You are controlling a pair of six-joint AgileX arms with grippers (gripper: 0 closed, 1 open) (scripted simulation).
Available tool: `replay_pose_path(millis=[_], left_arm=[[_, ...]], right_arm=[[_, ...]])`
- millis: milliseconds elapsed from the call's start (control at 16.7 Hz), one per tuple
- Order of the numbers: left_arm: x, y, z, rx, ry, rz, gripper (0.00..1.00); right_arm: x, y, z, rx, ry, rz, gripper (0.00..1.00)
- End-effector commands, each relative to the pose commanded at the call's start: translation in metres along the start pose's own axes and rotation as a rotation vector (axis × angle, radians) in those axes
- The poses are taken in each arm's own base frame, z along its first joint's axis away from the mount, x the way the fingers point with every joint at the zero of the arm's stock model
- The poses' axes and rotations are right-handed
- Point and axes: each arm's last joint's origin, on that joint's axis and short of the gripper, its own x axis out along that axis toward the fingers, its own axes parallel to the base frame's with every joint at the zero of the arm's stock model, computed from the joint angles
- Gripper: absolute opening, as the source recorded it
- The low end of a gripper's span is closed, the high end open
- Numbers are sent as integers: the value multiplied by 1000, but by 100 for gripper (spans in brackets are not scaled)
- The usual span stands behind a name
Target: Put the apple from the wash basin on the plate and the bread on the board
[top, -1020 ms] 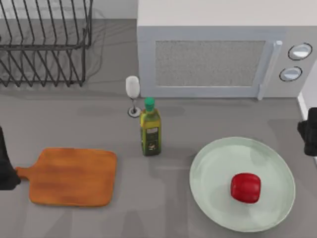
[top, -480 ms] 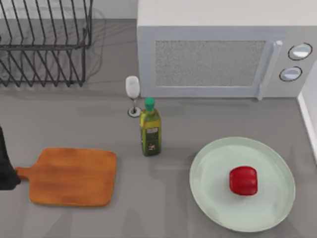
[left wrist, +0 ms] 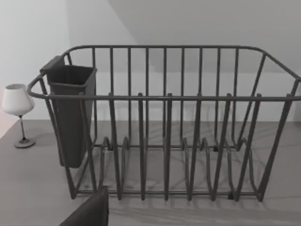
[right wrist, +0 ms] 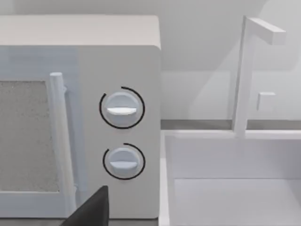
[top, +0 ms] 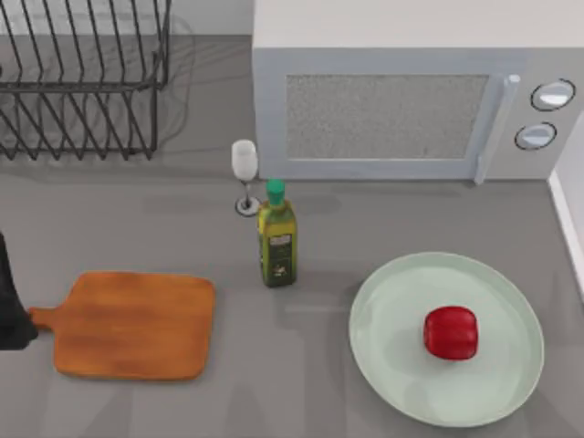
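Glossy red apple [top: 451, 332] on round mint plate [top: 392, 374]; wooden board [top: 132, 326] left of labelled oil bottle [top: 276, 235], writing unreadable. Tool states: cannot tell.

The grey table [top: 319, 237] carries a wire dish rack [top: 82, 82] at the far left and a white microwave [top: 411, 91] at the far right. A wine glass [top: 245, 173] stands just in front of the microwave's left corner, with a green-capped oil bottle [top: 276, 239] just nearer than it. The board [top: 128, 326] lies flat at the near left, its stub handle pointing left, and the plate [top: 392, 365] rests at the near right, well apart from the board.
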Motion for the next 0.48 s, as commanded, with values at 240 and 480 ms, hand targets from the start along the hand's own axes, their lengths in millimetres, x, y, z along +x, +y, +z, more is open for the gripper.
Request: replay_pose_path(millis=[240,480], left_arm=[[0,0,0,0,0,0,100],[2,2,15,23,80,14,100]], right_arm=[[0,0,0,0,0,0,100],[0,0,0,0,0,0,100]])
